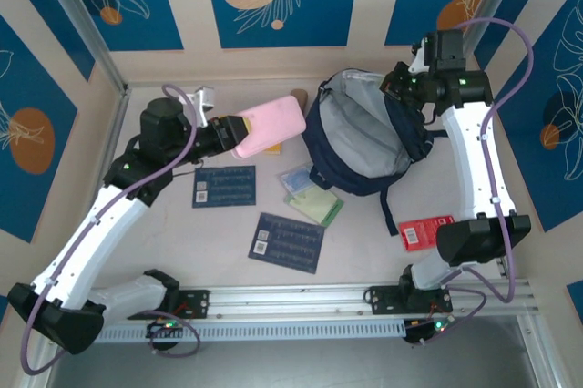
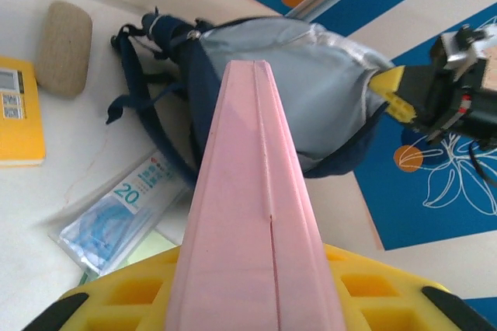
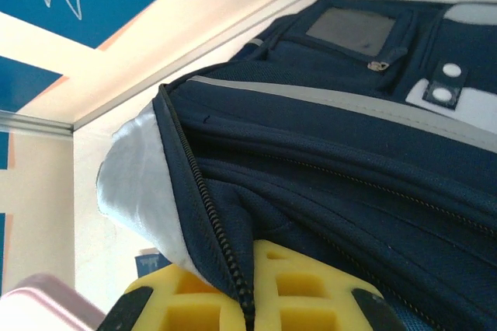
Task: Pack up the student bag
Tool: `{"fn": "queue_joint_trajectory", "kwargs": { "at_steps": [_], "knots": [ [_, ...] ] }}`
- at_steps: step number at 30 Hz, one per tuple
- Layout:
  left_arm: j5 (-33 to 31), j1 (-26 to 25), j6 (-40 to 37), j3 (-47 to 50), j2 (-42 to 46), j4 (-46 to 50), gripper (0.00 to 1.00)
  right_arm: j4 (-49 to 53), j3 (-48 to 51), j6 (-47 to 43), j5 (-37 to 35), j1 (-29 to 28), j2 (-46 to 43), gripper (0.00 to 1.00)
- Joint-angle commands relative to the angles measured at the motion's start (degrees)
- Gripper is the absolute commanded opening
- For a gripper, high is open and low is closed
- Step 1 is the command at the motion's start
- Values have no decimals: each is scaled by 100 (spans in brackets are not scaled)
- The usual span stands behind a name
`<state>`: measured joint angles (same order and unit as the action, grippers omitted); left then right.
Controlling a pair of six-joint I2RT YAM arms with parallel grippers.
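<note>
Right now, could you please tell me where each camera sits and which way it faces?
Top external: above and behind the bases, looking down at the table; both arms show.
Left wrist: rides the left gripper, looking along its pink case toward the student bag; yellow fingers show.
Right wrist: rides the right gripper, close on the bag's zip edge; fingers show.
Shared: the bag.

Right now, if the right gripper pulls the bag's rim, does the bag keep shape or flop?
Probably flops: the student bag is soft fabric, its lining creased and sagging. It likely stretches before sliding. The right gripper pinches only the zipper edge, so the grip might slip.
</note>
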<state>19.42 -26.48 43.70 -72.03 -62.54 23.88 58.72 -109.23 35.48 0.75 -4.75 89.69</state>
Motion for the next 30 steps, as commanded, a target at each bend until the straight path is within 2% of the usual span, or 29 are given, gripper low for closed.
{"fn": "queue_joint_trajectory", "kwargs": {
  "at_steps": [1, 6, 11, 17, 23, 30],
  "knots": [
    [-80, 57, -163, -342, 47, 22, 22, -15, -756, 525, -467, -209, 21, 0],
    [328, 47, 146, -450, -274, -308, 22, 724, -1616, 851, -1241, -577, 364, 0],
    [745, -127, 650, -647, -798, -758, 22, 597, -1432, 1227, -1602, -1092, 278, 0],
    [412, -672, 689, -908, -1518, -803, 22, 175, -942, 1607, -1442, -1326, 190, 0],
    [83, -1145, 719, -1439, -2712, -791, 19, -8, -764, 2095, -1251, -1309, 128, 0],
    [-220, -1337, 1091, -2384, -4216, -1039, 17, -299, -613, 2615, -952, -1151, -2, 0]
  ]
}}
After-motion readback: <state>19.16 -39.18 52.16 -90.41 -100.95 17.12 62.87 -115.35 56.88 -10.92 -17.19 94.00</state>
